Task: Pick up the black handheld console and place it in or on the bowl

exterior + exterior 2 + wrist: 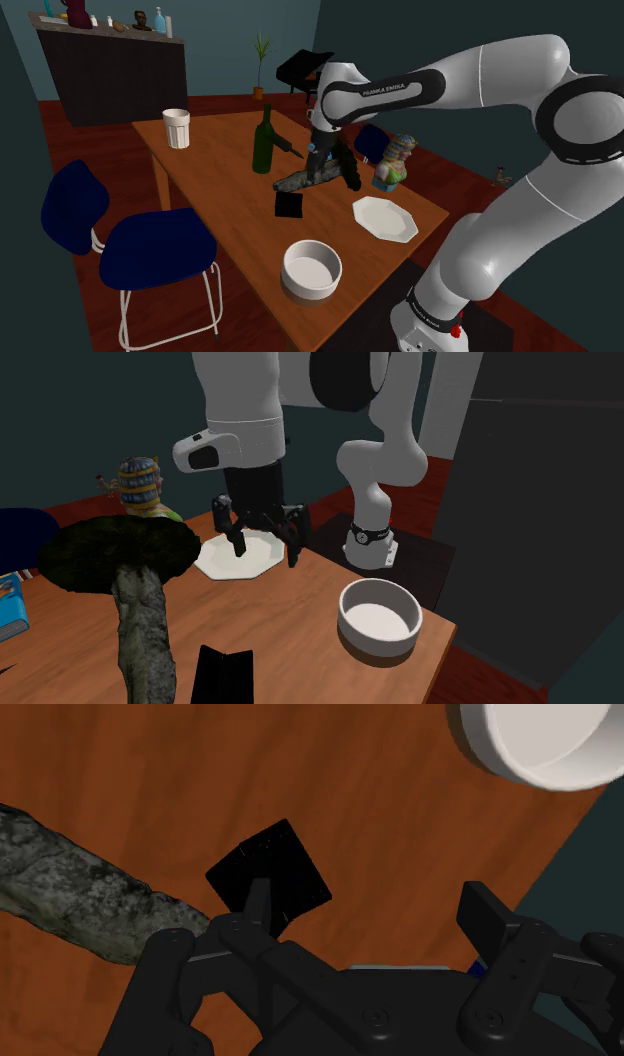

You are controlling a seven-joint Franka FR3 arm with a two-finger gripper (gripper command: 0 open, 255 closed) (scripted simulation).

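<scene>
Opposing exterior views; common bowl [312, 287]

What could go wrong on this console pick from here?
1. The black console lines up with one finger, not the middle of the open gripper; a straight descent could land on it.
2. The mottled grey object lies right beside the console; a finger might knock it.

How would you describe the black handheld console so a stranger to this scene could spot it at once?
Find the long wooden table with blue chairs beside it. On it, between the white bowl and a mottled grey-green mushroom-like piece, lies the console. It is the only flat, plain black square there.
</scene>
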